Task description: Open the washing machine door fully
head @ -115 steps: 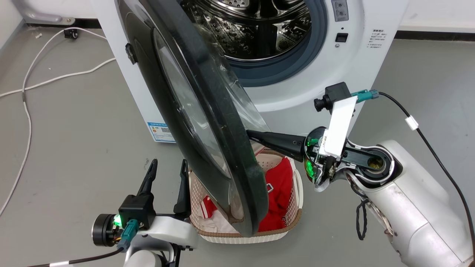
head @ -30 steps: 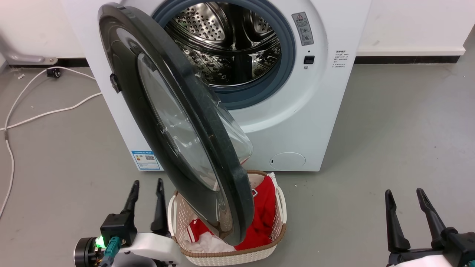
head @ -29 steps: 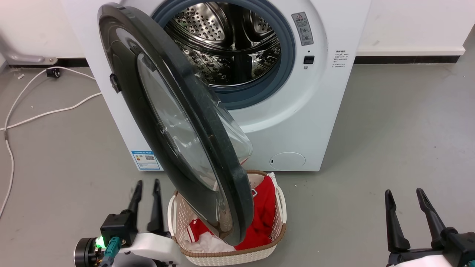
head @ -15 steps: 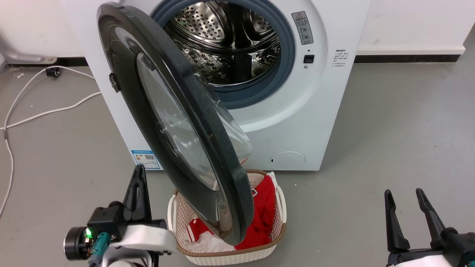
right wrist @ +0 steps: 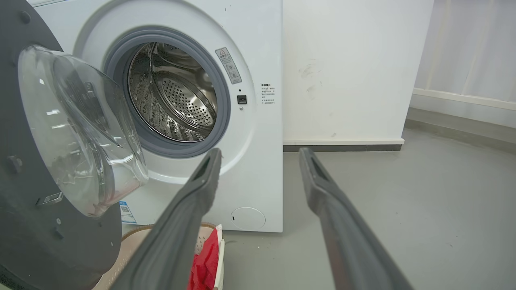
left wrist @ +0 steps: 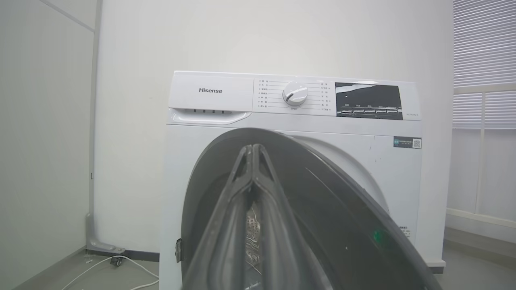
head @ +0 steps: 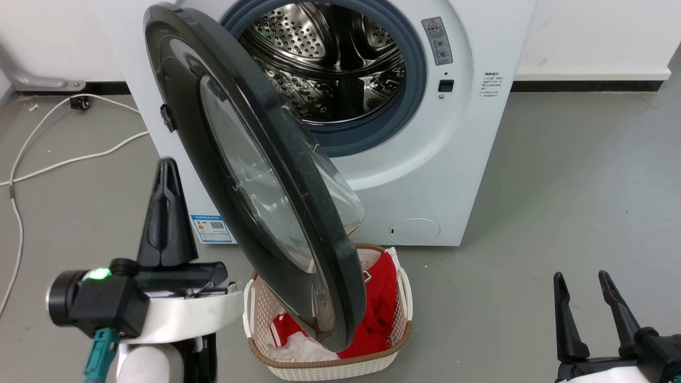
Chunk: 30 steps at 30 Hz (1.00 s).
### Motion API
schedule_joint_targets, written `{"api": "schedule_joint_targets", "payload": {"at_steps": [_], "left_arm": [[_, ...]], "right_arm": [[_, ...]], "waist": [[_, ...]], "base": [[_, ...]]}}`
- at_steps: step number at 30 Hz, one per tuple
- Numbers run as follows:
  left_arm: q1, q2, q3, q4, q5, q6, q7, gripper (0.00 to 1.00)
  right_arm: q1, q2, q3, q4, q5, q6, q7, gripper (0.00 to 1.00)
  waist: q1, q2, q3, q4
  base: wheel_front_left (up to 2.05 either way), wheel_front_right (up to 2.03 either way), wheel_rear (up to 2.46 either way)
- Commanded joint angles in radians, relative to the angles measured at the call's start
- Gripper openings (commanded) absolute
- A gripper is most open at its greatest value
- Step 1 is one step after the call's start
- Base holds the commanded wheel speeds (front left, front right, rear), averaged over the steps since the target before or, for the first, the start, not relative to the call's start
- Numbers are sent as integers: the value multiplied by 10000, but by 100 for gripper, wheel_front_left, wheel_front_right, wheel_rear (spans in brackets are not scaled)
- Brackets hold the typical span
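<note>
The washing machine door (head: 255, 170), a big glossy black ring with a clear domed glass centre, stands about half open, hinged on the washer's left and swung out over a basket. Its outer face (left wrist: 322, 209) fills the lower left wrist view; its inner face and glass bowl (right wrist: 76, 133) show at the left of the right wrist view. My left gripper (head: 167, 166) is shut and empty, raised left of the door, tips (left wrist: 252, 147) pointing at its outer face, apart from it. My right gripper (head: 581, 277) rests open at the lower right, fingers (right wrist: 209, 169) spread, far from the door.
The white washer (head: 468, 159) shows its steel drum (head: 330, 64) and grey rubber ring. A white basket (head: 319, 361) with red and white laundry sits on the grey floor under the door's lower edge. White cables (head: 32, 149) lie on the floor at the left.
My left gripper has shut its fingers, risen and turned a little, climbing beside the door's outer face. The right arm, earlier reaching behind the door, rests back at the lower right. The door keeps its angle.
</note>
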Motion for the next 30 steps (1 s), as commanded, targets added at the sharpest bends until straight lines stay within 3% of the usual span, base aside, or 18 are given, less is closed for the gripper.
{"api": "schedule_joint_targets", "payload": {"at_steps": [1,14,30], "left_arm": [[-153,10,-49,-420,105,40,-23,0],[-819,8,-738,-2822,505,-297,-23,0],[-726,22,-3748,-2432,-108,-1374,1052,0]], "right_arm": [[-90,38,-28,34,25,-7,-29,100],[-76,39,-29,148,57,-5,-25,100],[-127,37,-40,106,85,-7,34,100]], "waist": [[-1,0,-4,6],[-1,0,-68,-64],[-1,0,71,-199]], "base": [[0,0,0],[0,0,0],[0,0,0]]}}
